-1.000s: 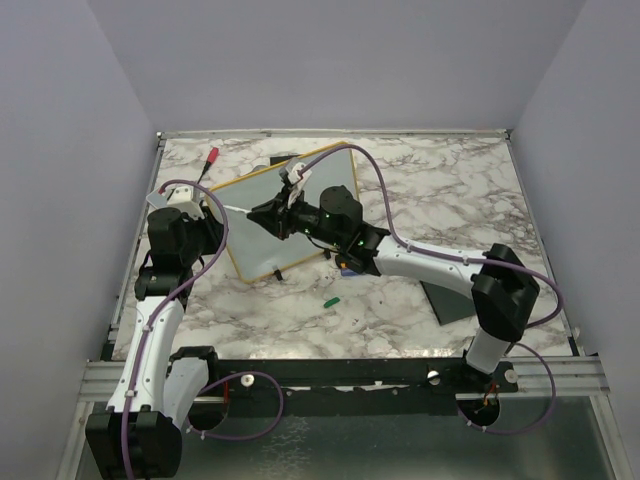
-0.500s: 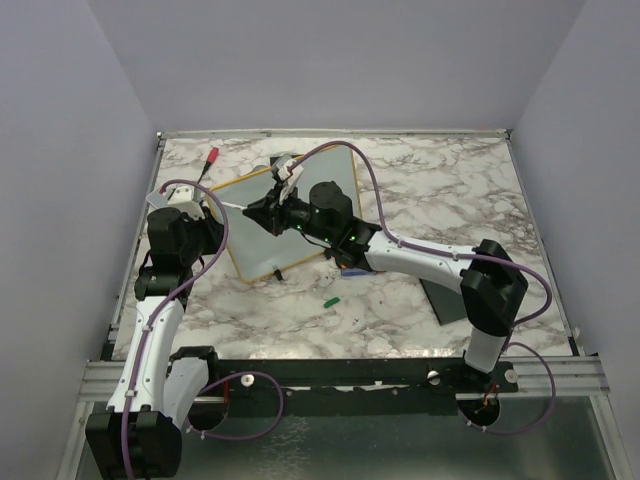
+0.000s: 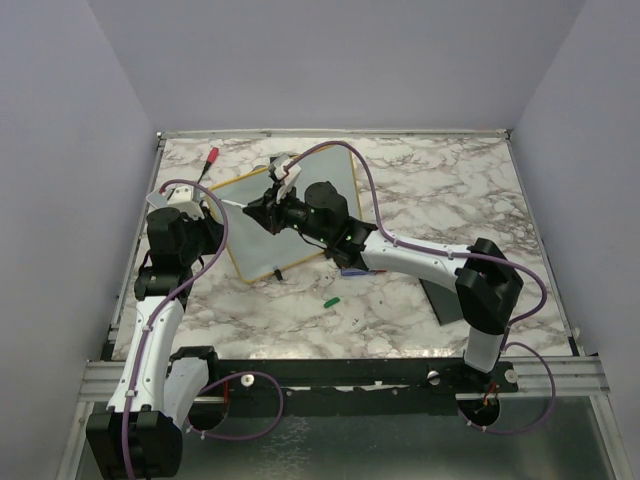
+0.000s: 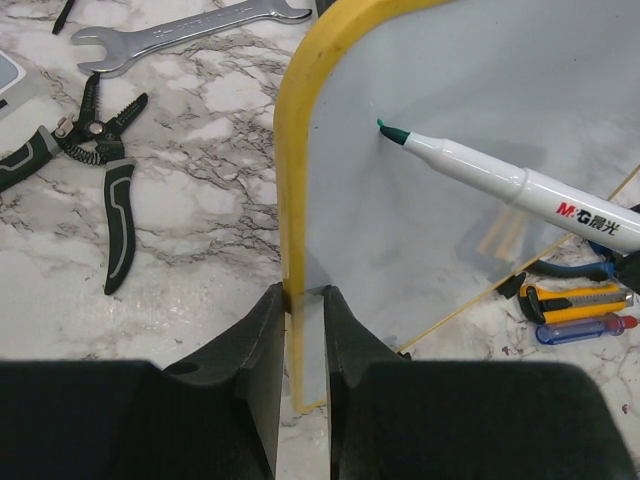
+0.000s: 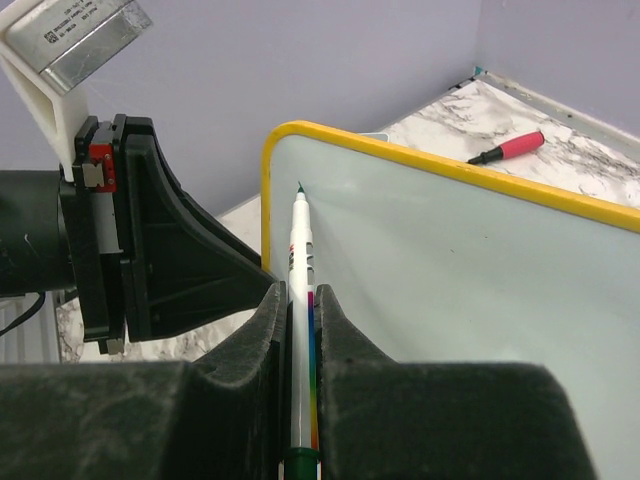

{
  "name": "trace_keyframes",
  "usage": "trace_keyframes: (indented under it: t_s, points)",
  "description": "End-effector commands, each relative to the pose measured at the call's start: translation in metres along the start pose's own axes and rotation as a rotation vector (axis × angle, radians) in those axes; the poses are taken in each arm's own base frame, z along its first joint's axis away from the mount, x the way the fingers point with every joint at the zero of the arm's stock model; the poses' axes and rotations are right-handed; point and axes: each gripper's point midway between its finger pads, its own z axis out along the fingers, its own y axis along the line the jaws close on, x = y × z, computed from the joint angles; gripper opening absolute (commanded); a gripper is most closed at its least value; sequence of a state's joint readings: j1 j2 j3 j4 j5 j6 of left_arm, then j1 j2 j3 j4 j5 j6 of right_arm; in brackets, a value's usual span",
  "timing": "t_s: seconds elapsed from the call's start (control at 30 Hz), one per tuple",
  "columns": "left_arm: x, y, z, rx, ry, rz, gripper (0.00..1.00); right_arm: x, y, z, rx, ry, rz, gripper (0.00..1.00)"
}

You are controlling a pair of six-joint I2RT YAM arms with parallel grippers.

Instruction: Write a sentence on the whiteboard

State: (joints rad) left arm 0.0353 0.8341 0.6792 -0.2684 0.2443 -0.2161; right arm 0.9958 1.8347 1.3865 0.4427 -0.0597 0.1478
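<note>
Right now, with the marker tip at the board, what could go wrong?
1. The left pincer grips the whiteboard only on one edge of its yellow frame; writing pressure could pivot or slip the board.
2. The marker tip sits close to that frame's corner, so a stroke that way may run onto the rim.
3. The right pincer holds the marker lengthwise in its grip; pushing into the board might slide it back.

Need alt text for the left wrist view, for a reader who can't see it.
The left end effector clamps the yellow-framed edge of a blank whiteboard, while a green-tipped marker points in from the right, tip at the board's surface. Pliers and a wrench lie on the marble table at left.
</note>
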Motion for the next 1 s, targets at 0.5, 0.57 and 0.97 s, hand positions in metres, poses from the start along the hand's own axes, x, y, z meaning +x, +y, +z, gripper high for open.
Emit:
trace_keyframes:
  t_s: [0.5, 0.57, 0.97]
  points:
    - [-0.009, -0.004, -0.002, 0.021, -0.033, 0.019, 0.18, 0.052, -0.01, -0.019, 0.065, 0.122, 0.03, 0.01]
    - [-0.009, -0.005, -0.002, 0.023, -0.031, 0.018, 0.18, 0.047, -0.012, -0.019, 0.077, 0.109, 0.025, 0.01]
    - [-0.009, -0.005, -0.002, 0.023, -0.031, 0.018, 0.17, 0.008, -0.028, -0.016, 0.176, 0.011, -0.018, 0.01]
